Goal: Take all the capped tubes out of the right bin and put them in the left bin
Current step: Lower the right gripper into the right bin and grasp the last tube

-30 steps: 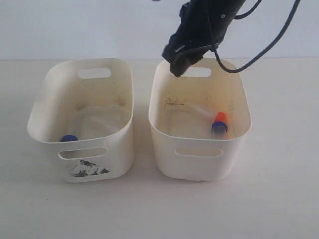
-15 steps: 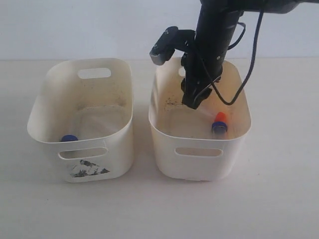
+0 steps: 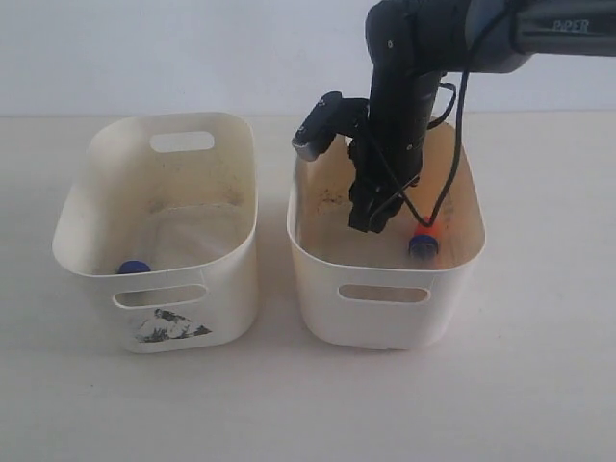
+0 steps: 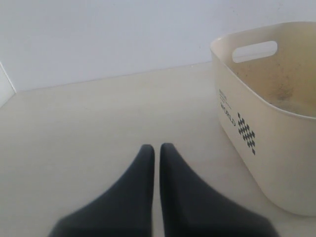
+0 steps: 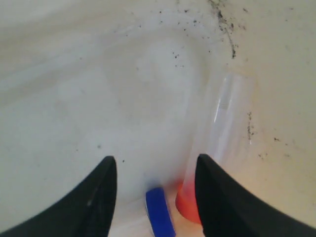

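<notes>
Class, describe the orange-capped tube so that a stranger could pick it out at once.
Find the right bin, the cream tub with no torn sticker on its front. Near its front wall, beside the right gripper, lie two clear tubes. Yours has the orange-red cap, not the blue cap of its neighbour.

R arm angled steeply down w/ right claw (image 5: 155, 165) fingers spread apart; left claw (image 4: 157, 149) fingers pressed together.

Plain-fronted cream-white rounded plastic tub (image 3: 385, 313) is standing on the right. An orange-red-capped clear plastic tube (image 3: 424, 228) and a blue-capped clear plastic tube (image 3: 422, 247) are lying end to end inside it, caps together. Cream-white rounded plastic tub with a torn black-grey sticker remnant (image 3: 231, 289) is standing on the left, holding another blue-capped tube (image 3: 134, 269) by its front wall.
</notes>
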